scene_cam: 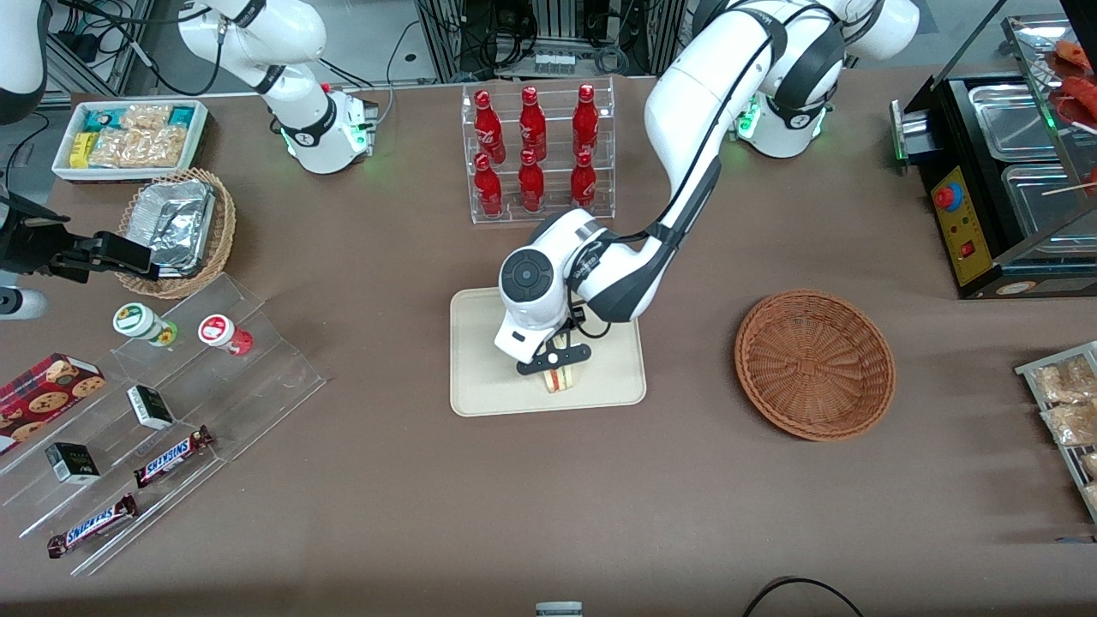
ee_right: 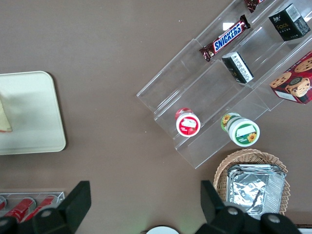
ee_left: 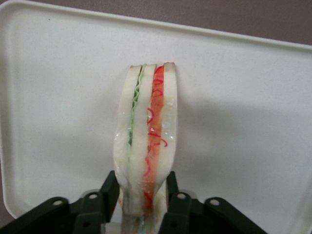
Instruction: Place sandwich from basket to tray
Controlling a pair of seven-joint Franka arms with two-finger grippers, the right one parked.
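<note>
— How much of the sandwich (scene_cam: pixel 559 378) can be made out?

— From the front only a small part: most of it is covered by the gripper (scene_cam: pixel 555 357) and the arm's wrist above it. In the left wrist view the sandwich (ee_left: pixel 145 141) is shown nearly whole, though its near end is cut off by the frame. In the right wrist view just a sliver (ee_right: pixel 5 119) is caught at the frame's edge.

— Where is it, and how is it turned?

— It is seen against the tray (scene_cam: pixel 480 377), in the part nearer the front camera; it is let go by the gripper, but whether it touches the surface cannot be told. It is stood on edge, with the layered cut face turned up toward the wrist camera. Its long axis is run straight out from the gripper (ee_left: pixel 144 187), over the tray (ee_left: pixel 253 97).

— And the fingers?

— They (ee_left: pixel 110 187) are opening around the bread, one beside each outer slice.

— What is given by one view only?

— The green and red filling lines are seen clearly only from the wrist. The basket (scene_cam: pixel 814 364), lying toward the working arm's end and holding nothing, is seen only from the front.
</note>
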